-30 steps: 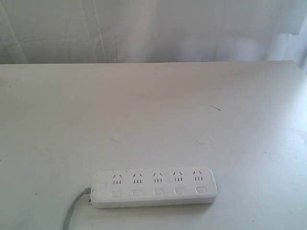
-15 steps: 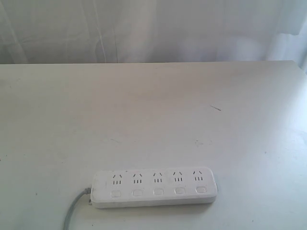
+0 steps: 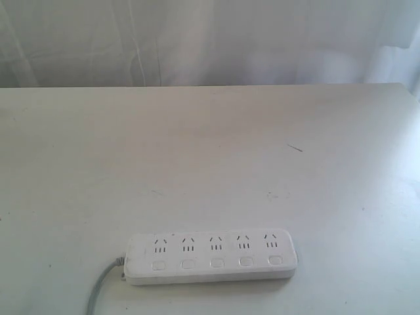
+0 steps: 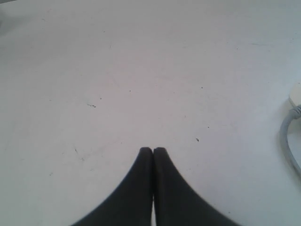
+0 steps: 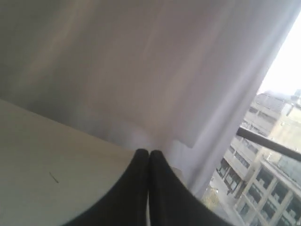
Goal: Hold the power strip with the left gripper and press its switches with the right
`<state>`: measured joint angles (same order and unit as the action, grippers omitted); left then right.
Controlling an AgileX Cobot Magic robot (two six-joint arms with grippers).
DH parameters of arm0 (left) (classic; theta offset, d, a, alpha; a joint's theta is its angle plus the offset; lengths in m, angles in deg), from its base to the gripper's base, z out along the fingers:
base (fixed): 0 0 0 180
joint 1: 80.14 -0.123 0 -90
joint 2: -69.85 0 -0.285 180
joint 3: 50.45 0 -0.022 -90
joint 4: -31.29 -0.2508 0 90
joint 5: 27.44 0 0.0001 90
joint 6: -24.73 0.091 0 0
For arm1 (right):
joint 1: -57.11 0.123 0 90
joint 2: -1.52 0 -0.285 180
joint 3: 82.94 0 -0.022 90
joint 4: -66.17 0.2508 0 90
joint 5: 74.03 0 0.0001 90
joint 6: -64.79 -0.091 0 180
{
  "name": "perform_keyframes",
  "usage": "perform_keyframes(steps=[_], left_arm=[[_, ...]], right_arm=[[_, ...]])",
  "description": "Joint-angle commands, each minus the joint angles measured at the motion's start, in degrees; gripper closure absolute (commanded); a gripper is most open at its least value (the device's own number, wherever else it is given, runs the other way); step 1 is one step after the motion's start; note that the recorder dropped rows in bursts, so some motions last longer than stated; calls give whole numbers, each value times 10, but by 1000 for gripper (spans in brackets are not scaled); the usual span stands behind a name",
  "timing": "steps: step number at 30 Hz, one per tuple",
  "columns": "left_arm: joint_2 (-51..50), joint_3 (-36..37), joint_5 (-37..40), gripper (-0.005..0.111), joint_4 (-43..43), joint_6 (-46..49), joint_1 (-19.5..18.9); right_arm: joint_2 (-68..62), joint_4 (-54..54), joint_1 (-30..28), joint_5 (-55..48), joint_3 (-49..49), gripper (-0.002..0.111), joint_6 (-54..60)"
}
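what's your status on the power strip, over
Left gripper shut, empty, above the table. Right gripper shut, empty, aimed at the curtain. Power strip flat on table, untouched. Nothing blocking it.

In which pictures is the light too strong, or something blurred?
Exterior view: flat, soft light; the white power strip barely contrasts with the pale table. Left wrist view: even light, the left gripper soft-edged. Right wrist view: sky beside the curtain is blown out; the right gripper is dark and blurred.
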<state>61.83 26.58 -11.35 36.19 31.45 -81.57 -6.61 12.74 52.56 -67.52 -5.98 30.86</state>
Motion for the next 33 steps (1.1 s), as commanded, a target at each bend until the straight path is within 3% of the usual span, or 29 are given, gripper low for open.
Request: perform_keyframes(steps=[1, 5, 16, 21, 25, 33], left_arm=[[2, 2, 1, 107, 7, -5, -2], [2, 2, 1, 107, 7, -5, -2], [2, 2, 1, 107, 7, -5, -2], [2, 2, 1, 107, 7, -5, -2], [2, 2, 1, 107, 7, -5, -2], [2, 2, 1, 107, 7, -5, -2]], right_arm=[[4, 277, -1, -127, 3, 108, 183], [4, 325, -1, -217, 3, 108, 204], [4, 326, -1, -271, 3, 108, 153], [4, 338, -1, -269, 3, 108, 223], [4, 514, -1, -264, 3, 108, 412], [4, 522, -1, -269, 3, 108, 387]])
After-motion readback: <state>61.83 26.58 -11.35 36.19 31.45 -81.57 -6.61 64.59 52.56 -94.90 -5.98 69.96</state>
